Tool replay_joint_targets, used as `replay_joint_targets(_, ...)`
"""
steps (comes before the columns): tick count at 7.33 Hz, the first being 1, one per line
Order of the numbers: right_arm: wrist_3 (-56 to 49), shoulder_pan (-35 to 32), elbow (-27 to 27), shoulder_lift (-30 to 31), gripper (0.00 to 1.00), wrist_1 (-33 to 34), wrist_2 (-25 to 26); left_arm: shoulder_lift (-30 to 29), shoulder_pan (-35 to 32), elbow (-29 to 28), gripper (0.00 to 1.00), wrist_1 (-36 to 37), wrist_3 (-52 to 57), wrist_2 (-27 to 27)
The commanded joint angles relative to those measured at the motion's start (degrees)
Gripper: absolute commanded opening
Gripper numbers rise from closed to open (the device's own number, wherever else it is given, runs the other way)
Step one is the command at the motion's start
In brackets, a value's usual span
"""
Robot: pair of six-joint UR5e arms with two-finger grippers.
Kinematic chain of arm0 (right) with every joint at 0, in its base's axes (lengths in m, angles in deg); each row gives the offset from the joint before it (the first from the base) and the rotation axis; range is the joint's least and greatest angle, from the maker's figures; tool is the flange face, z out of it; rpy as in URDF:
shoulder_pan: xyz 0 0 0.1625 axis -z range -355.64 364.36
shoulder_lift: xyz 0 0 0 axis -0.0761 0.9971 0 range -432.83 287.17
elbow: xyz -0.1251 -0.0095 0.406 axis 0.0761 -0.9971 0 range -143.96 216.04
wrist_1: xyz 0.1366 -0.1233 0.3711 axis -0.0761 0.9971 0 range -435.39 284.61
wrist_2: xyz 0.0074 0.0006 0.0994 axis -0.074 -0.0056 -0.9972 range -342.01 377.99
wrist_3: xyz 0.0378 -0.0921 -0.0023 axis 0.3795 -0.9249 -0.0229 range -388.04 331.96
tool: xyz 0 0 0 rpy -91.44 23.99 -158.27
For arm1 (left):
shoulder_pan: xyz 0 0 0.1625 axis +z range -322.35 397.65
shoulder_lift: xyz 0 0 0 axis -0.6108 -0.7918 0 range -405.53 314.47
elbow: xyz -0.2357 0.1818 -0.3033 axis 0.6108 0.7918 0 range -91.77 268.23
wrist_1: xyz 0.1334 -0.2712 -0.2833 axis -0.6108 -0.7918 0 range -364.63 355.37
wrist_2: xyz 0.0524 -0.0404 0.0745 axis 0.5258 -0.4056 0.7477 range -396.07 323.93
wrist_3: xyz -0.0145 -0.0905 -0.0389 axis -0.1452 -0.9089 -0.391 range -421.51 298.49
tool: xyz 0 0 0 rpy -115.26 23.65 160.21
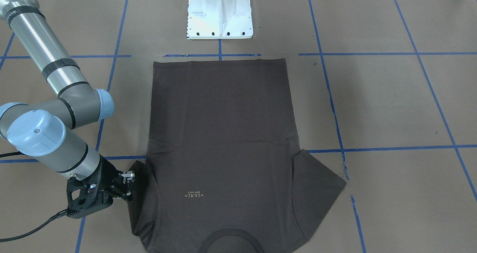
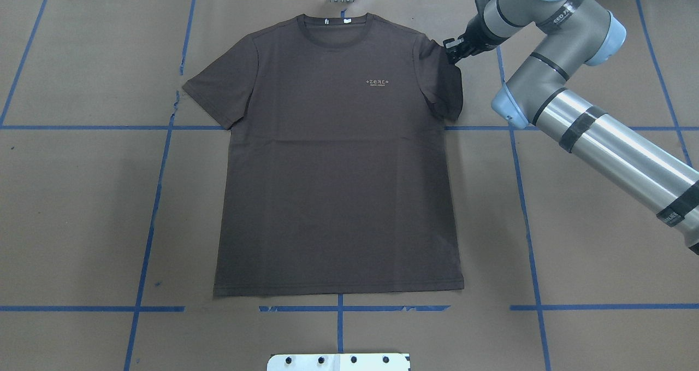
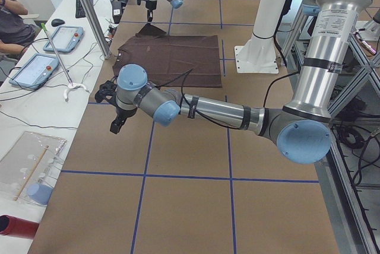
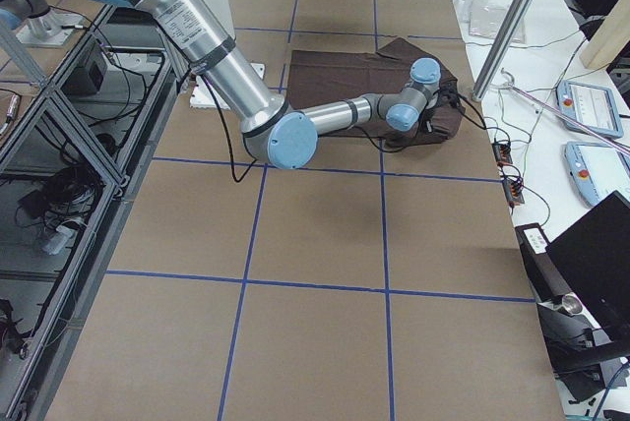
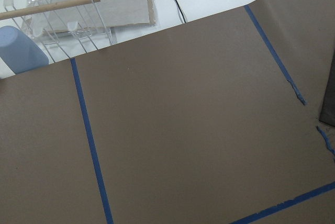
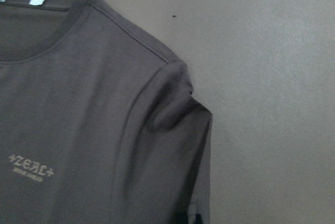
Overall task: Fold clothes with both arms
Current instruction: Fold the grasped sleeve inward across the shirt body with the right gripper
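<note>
– Shirt (image 2: 338, 169) first: where did it lie?
– Spread chest-up in the middle of the table (image 2: 600, 223), with the collar (image 2: 336, 29) at the far edge and the hem (image 2: 338, 290) near the robot.

– Was any fold in it?
– None that I could see. The body was flat and full length. The left sleeve (image 2: 213, 95) stuck out flat. Only the right sleeve (image 2: 445, 84) was disturbed, bunched and raised off the table.

– By what?
– The right gripper (image 1: 128, 186). Its fingers were pinched together on that sleeve's edge, and the left-end view showed the cloth tented up beneath it.

– And the left gripper (image 3: 116, 124)?
– It hung over bare table well to the left of the shirt and touched nothing. It showed only in that side view, so I could not tell whether its fingers were apart or together.

– So how far along was the job?
– At the very start, I judged. One sleeve was gripped and nothing had been laid over. Both sleeves had to come in, then the hem had to go up toward the collar, and the left arm had to reach the shirt first.
</note>
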Motion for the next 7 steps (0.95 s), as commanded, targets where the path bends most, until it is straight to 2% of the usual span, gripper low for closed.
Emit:
replay_joint_targets(1,4.64,4.52,2.11,-3.48,0.0,2.7,0.81,0.07,0.0,-0.33,1.0,-0.29,0.0,0.0)
replay_joint_targets(2,7.9,8.21,1.24,-5.5,0.0,2.97,8.56,0.07,0.0,-0.5,1.0,-0.47,0.09,0.0)
replay_joint_targets(3,9.24,9.55,-1.82,-8.65,0.0,4.45,11.42,0.07,0.0,-0.42,1.0,-0.47,0.09,0.0)
replay_joint_targets(4,9.86,9.57,-4.63,-10.34,0.0,4.46,11.71,0.07,0.0,-0.42,1.0,-0.47,0.0,0.0)
replay_joint_targets(5,12.04,9.48,-4.92,-9.83,0.8,4.46,11.8,0.07,0.0,-0.42,1.0,-0.47,0.0,-0.09)
replay_joint_targets(6,12.06,9.48,-5.18,-9.83,1.0,4.46,12.33,-0.02,0.0,-0.42,1.0,-0.47,0.0,0.0)
replay_joint_targets(7,12.15,9.39,-5.45,-9.83,1.0,4.46,12.33,-0.19,0.0,-0.5,1.0,-0.47,-0.78,-0.09)
